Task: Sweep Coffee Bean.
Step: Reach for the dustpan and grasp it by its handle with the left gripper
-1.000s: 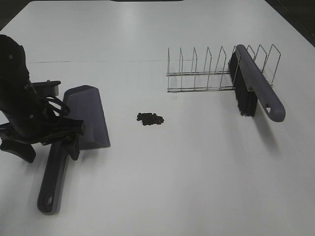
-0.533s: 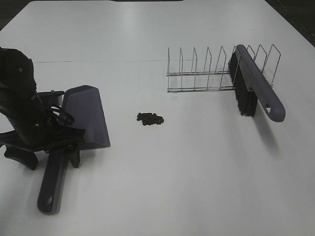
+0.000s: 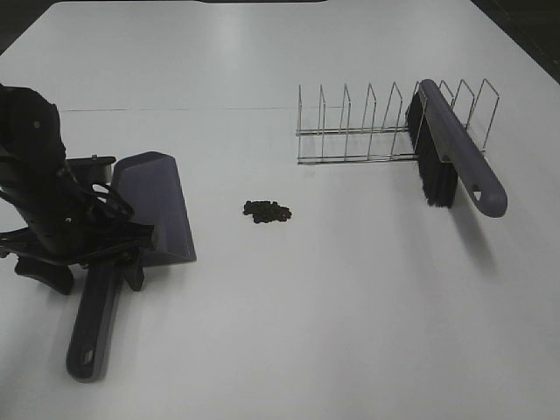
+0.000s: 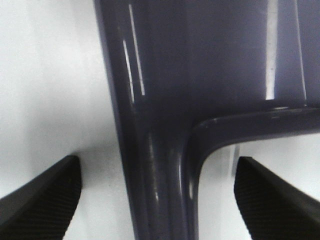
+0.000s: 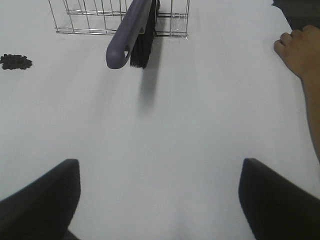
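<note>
The coffee bean patch (image 3: 267,211) lies on the white table between dustpan and rack; it also shows in the right wrist view (image 5: 15,61). The purple dustpan (image 3: 162,206) lies flat at the left, its handle (image 3: 92,324) pointing toward the near edge. My left gripper (image 3: 96,262) is open and low over the handle's neck, one finger on each side; the left wrist view shows the neck (image 4: 155,165) between the fingers (image 4: 45,190), apart from them. My right gripper (image 5: 159,190) is open and empty over bare table. The purple brush (image 3: 455,153) leans in the wire rack (image 3: 367,131).
A person's hand (image 5: 302,55) rests on the table near the right edge in the right wrist view. The brush (image 5: 131,30) and rack (image 5: 90,20) stand near my right gripper. A thin seam line (image 3: 175,109) crosses the table behind the dustpan.
My left gripper has shifted slightly right and settled lower around the dustpan handle's neck, still open. Dustpan, beans and brush have not moved.
</note>
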Controlling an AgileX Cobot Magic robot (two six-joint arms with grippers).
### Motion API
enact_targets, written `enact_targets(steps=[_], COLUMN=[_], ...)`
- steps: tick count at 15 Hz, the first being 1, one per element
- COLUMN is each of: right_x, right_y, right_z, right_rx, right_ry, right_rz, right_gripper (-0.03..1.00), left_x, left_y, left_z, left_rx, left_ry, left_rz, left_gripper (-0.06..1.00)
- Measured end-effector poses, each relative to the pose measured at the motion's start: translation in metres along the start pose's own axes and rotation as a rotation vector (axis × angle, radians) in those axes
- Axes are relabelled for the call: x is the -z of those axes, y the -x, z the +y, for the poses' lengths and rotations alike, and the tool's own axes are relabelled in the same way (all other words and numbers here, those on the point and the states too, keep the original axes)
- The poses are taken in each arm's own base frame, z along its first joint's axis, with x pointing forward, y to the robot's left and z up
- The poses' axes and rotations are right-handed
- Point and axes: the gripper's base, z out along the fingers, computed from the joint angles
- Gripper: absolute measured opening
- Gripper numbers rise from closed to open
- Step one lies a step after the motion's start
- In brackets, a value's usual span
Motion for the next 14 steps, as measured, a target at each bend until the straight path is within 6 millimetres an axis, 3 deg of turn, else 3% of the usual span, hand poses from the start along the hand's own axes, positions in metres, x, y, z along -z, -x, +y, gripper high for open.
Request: enact_targets(steps=[10, 14], right_x=[0.0, 0.0], right_y=[0.0, 0.0], right_z=[0.0, 0.0], right_rx=[0.0, 0.0], right_ry=[0.0, 0.0], right_rz=[0.0, 0.0], right_gripper=[0.76, 0.76], left_x=[-0.003, -0.012], left_y=[-0.007, -0.008], left_z=[0.004, 0.006], left_rx=[-0.02, -0.034], left_ry=[0.017, 0.04], left_rz=[0.012, 0.047], left_gripper=[0.73, 0.71])
